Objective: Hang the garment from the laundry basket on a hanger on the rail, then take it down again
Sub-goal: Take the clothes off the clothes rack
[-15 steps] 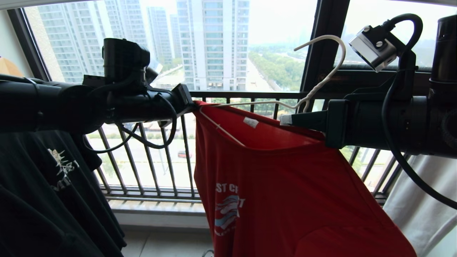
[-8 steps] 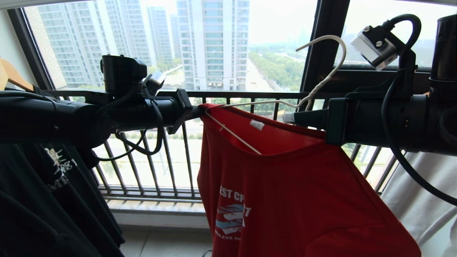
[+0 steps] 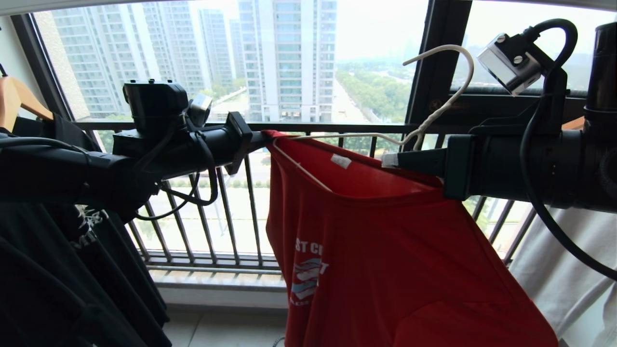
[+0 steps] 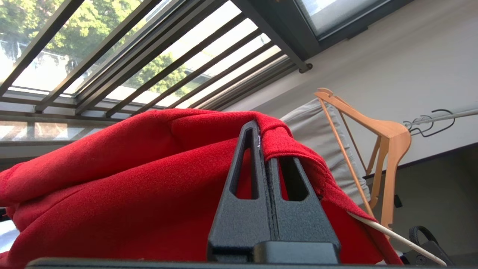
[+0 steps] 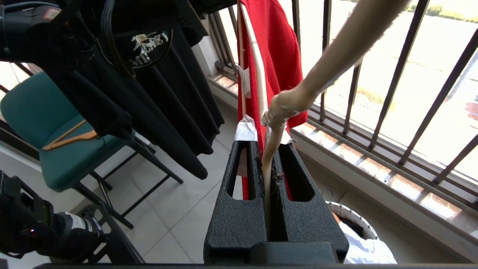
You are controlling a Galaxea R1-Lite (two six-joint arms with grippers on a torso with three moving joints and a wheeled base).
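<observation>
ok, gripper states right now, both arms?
Left gripper: shut on the red T-shirt, at its collar edge.
Right gripper: shut on the white wire hanger, just below its hook.

The red T-shirt (image 3: 385, 260) hangs in front of the barred window, its neck opening stretched wide and its body drooping in folds. White "ST C" lettering and a blue-white graphic show on the chest, partly creased. A white label sits inside the collar. The thin white wire hanger (image 3: 434, 111) is threaded into the neck, hook up and free in the air. Below, the white-rimmed laundry basket (image 5: 353, 216) stands on the tiled floor.
</observation>
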